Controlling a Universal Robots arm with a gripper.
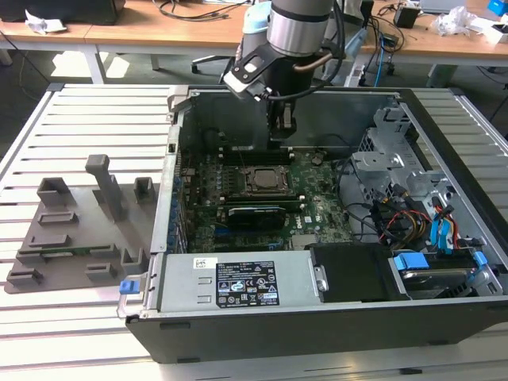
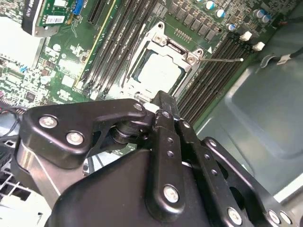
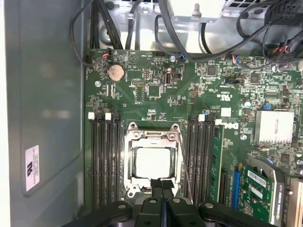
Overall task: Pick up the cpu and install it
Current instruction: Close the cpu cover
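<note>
Here, in the exterior view, the open computer case (image 1: 238, 337) holds a labelled power supply (image 1: 238, 284) nearest the camera, then a long black card (image 1: 255, 214) just in front of the socket frame (image 1: 245, 182). The cpu (image 3: 153, 163), a flat square with a pale silvery top, lies seated inside that frame. Over the frame's far edge hangs the gripper (image 1: 282, 136), its fingers (image 3: 156, 187) pressed together and gripping nothing.

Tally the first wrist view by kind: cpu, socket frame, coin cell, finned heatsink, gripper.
socket frame: 1
cpu: 1, lying inside the socket frame
coin cell: 1
finned heatsink: 1
gripper: 1, shut, just beside the cpu
Total: 5
</note>
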